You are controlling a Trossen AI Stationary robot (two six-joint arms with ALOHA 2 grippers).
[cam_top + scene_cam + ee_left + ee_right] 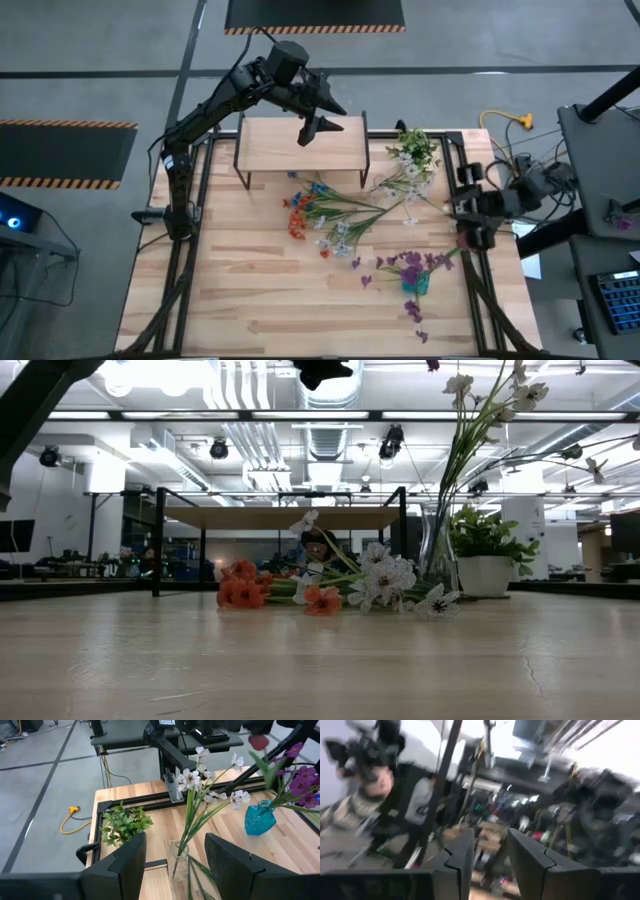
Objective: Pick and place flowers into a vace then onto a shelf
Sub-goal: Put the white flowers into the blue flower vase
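Note:
Loose flowers (pixel 330 215) with orange, blue and white blooms lie flat on the tabletop in front of the shelf (pixel 270 145); the low view shows the same flowers (pixel 320 588). White flowers (pixel 200 775) stand in a clear glass vase (pixel 179 862). Purple flowers (pixel 300 777) stand in a teal vase (pixel 259 820). My left gripper (pixel 322 122) hangs open above the shelf, empty, and points toward the clear vase. My right gripper (pixel 462 212) is drawn back at the table's right edge, with a red flower between its fingers (pixel 462 855).
A leafy potted plant (pixel 122 822) stands at the far right corner beside the clear vase (pixel 437 550). Several purple blooms (pixel 415 310) stand in the teal vase (pixel 415 283). Black frame rails run along the table's edges. Bare wood lies toward the near left.

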